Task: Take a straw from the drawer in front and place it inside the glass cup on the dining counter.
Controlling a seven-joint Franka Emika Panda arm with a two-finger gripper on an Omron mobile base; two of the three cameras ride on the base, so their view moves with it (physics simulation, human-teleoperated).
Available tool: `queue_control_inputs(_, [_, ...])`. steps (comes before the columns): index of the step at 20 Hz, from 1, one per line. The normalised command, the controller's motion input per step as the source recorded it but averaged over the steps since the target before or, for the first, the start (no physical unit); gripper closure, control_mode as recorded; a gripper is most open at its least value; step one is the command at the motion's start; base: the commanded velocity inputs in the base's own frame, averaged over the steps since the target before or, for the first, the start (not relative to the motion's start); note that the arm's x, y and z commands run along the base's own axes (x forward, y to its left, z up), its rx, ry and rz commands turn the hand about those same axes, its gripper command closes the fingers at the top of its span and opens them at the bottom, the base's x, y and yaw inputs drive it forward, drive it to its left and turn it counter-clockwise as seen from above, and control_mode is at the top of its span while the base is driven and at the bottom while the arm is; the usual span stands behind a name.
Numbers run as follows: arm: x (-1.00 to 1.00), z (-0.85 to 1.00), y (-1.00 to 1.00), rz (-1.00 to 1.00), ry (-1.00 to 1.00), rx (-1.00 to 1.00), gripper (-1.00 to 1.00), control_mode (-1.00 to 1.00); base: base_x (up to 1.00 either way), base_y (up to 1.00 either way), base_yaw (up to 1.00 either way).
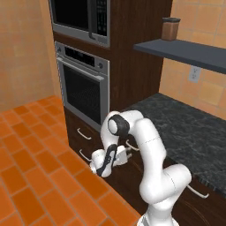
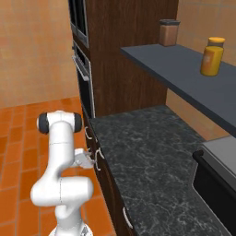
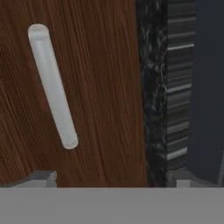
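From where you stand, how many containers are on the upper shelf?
2: a brown canister at the end of the shelf by the tall cabinet, and a yellow jar farther along. The shelf runs out of frame, so more may be hidden.

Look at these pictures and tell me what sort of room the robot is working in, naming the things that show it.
A kitchen, most likely: a stainless-steel built-in wall oven set in dark-brown wooden cabinetry, a black speckled stone countertop over handled drawers, and a yellow lidded jar on a dark grey wall shelf.
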Motion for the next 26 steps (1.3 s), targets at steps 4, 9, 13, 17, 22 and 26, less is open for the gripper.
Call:
queue_control_inputs(4, [0.45, -0.06, -0.16, 0.01, 0.0, 0.09, -1.0, -1.0, 0.0, 0.0, 0.0])
queue_control_inputs(9, [0.41, -0.19, -0.16, 0.09, 0.08, 0.12, -1.0, -1.0, 0.0, 0.0, 0.0])
queue_control_inputs(13, [0.39, -0.27, -0.09, 0.1, 0.08, 0.07, -1.0, -1.0, 0.0, 0.0, 0.0])
queue_control_inputs(17, [0.37, -0.24, -0.07, 0.08, 0.07, 0.03, -1.0, -1.0, 0.0, 0.0, 0.0])
queue_control_inputs(22, [0.19, -0.09, -0.09, 0.06, 0.05, 0.02, -1.0, -1.0, 0.0, 0.0, 0.0])
queue_control_inputs(26, [0.09, 0.03, -0.27, 0.05, 0.03, 0.06, -1.0, -1.0, 0.0, 0.0, 0.0])
